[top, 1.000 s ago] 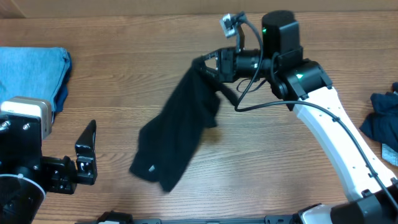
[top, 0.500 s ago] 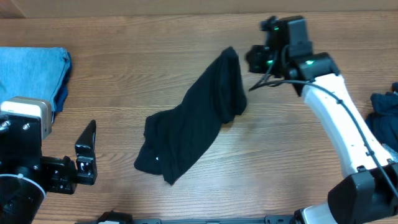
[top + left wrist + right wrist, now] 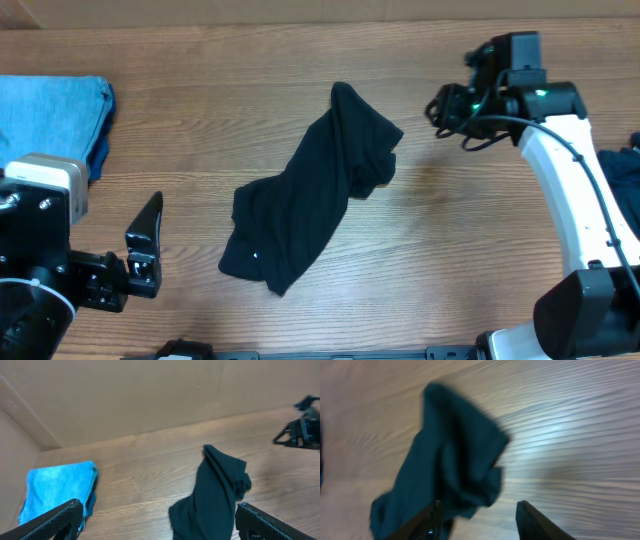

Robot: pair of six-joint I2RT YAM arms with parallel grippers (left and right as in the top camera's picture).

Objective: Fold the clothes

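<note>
The wooden table (image 3: 200, 130) is seen with the black garment (image 3: 310, 200) laid crumpled and diagonal at its centre, a folded blue cloth (image 3: 50, 110) set at the far left, and the right gripper (image 3: 480, 522) and left gripper (image 3: 157, 520) both held spread apart, empty, clear of the garment.

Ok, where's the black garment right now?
Overhead, the black garment lies crumpled mid-table, between the folded blue cloth at far left and the right gripper, which is clear of it.
</note>
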